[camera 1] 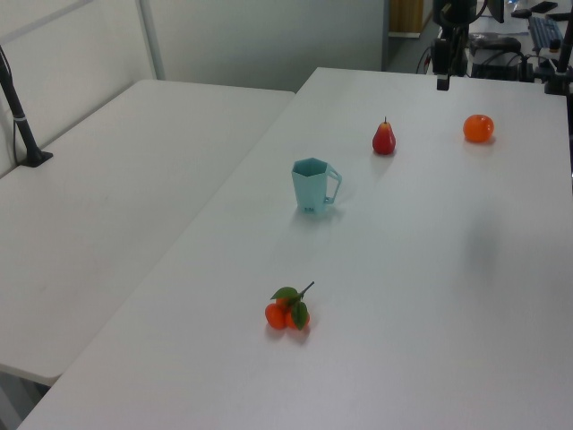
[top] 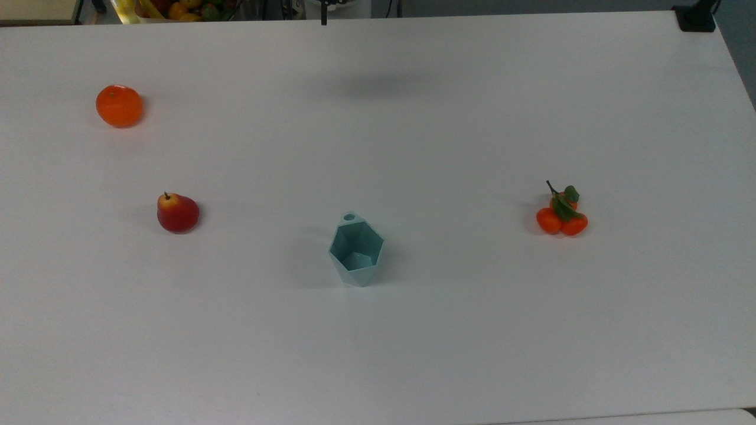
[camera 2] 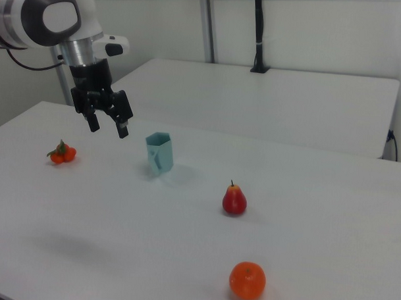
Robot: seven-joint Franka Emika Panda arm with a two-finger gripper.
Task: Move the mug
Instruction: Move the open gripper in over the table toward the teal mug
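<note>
The mug stands upright mid-table between the pear and the tangerine cluster, probably light, stiff and matte, best pinched across 1 rim wall by the gripper, its fingers apart above.

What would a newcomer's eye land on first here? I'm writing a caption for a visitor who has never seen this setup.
Probably the pale teal mug, standing upright and alone near the middle of the white table. Next come the bright fruits spread around it: in the top view, an orange far left, a red pear left of the mug, a cluster of small oranges on the right. In the right view, the open gripper hangs above the table, left of the mug.
</note>
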